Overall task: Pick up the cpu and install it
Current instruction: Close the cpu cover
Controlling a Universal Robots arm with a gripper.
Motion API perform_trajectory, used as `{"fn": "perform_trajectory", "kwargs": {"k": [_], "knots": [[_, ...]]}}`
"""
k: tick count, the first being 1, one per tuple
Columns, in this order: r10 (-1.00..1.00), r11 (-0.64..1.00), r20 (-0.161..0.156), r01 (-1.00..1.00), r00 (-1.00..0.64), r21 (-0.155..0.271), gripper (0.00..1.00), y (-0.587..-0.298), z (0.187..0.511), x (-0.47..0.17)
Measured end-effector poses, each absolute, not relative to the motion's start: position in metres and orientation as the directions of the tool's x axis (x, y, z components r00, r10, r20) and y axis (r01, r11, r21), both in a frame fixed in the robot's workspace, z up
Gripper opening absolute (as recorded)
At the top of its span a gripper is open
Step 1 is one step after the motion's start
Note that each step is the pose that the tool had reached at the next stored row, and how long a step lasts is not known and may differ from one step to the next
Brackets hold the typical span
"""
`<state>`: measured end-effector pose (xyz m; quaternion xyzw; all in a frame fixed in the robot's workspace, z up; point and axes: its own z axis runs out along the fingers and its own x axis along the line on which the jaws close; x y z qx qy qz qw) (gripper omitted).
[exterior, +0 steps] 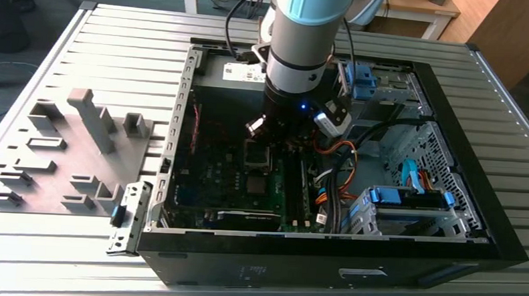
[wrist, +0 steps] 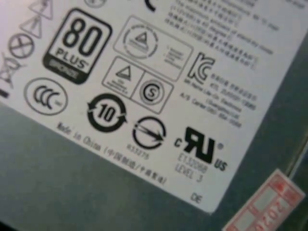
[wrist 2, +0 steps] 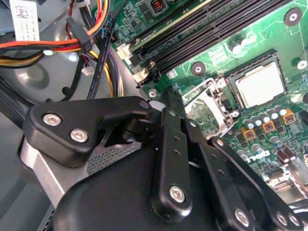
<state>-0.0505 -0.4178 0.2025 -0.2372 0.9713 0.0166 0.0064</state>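
Exterior view: arm entering the open computer case from 12 o'clock, wrist end low over motherboard near case middle. Case lying flat on slatted metal surface. Grey fixture tray at 9 o'clock of case, well apart from arm. Blue drive caddy at 4 o'clock inside case, with orange and black cables between caddy and motherboard.

Second wrist view: black linkage of jaws in foreground, above green board. Jaws shut, nothing held. cpu lying flat in black socket frame, silver-grey top up, apart from jaws. Silvery load plate tilted up just beside socket, between cpu and linkage. Contact between linkage and plate: cannot tell. Long black memory slots near socket. Red, orange and yellow wire bundle well apart from cpu.

First wrist view: white label with certification marks on grey power-supply housing. Red-and-white sticker just beside label corner.
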Motion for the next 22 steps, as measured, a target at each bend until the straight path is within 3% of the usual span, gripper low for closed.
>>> {"fn": "perform_trajectory", "kwargs": {"k": [22], "knots": [[-0.465,0.885,-0.035,-0.466,-0.885,0.024,0.12,-0.424,0.215,-0.056]]}}
